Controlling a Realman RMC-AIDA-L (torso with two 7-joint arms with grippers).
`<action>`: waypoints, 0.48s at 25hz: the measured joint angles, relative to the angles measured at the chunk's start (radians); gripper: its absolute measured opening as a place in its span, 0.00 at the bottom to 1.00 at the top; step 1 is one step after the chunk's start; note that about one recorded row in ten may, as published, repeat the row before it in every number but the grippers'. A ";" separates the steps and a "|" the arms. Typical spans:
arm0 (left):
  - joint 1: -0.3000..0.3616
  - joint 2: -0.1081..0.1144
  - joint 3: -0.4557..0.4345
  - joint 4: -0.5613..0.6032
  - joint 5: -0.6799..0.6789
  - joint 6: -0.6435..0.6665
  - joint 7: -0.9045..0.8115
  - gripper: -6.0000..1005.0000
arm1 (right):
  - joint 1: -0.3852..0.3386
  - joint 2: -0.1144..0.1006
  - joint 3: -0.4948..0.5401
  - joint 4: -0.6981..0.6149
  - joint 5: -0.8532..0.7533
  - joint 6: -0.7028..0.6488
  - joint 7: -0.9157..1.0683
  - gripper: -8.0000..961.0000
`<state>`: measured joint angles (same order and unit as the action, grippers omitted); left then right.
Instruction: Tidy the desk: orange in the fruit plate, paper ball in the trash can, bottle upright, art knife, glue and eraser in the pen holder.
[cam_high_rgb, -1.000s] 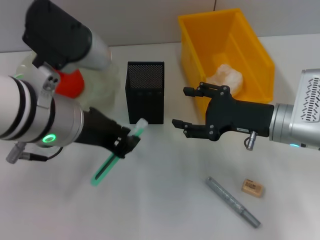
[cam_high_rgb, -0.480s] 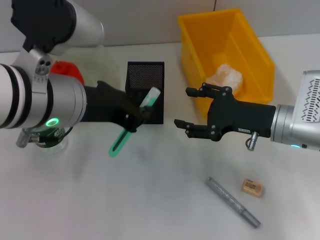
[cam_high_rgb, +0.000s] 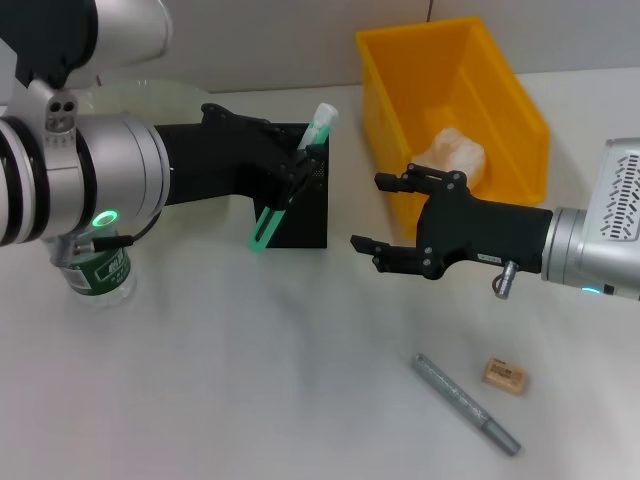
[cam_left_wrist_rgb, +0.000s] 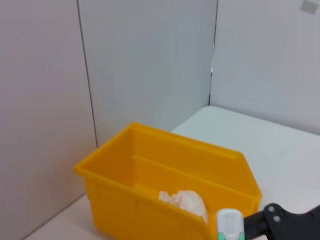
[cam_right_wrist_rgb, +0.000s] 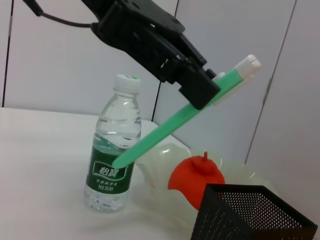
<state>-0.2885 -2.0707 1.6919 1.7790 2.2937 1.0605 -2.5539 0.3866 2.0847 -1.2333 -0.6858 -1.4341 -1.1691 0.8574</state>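
Pinching the green knife (cam_high_rgb: 290, 185) slantwise above the holder (cam_high_rgb: 300, 215), the left gripper (cam_high_rgb: 303, 170) should tip it upright before release; the right gripper (cam_high_rgb: 392, 225) hovers spread.

Head camera looking down over the desk (cam_high_rgb: 250, 400), left wrist camera facing the yellow bin (cam_left_wrist_rgb: 150, 200) closely, right wrist camera sighting low toward the bottle (cam_right_wrist_rgb: 112, 170), both wrists sharing the green stick (cam_right_wrist_rgb: 175, 125).

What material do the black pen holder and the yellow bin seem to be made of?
The pen holder looks like black metal mesh with a matte finish: fine perforations show in its walls. The yellow bin looks like moulded plastic, smooth and slightly glossy, with thick uniform walls.
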 joint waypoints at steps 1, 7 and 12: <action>0.000 0.000 0.000 0.000 0.000 0.000 0.000 0.20 | 0.000 0.000 0.000 0.000 0.000 0.001 0.000 0.80; 0.003 -0.001 0.002 -0.093 -0.120 -0.139 0.134 0.20 | 0.002 0.001 0.000 0.000 0.000 0.010 0.002 0.80; 0.004 0.000 0.001 -0.126 -0.192 -0.198 0.211 0.20 | 0.005 0.002 0.000 0.003 0.000 0.011 0.003 0.80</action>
<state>-0.2842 -2.0711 1.6925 1.6533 2.1017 0.8620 -2.3429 0.3913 2.0862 -1.2331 -0.6831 -1.4341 -1.1580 0.8603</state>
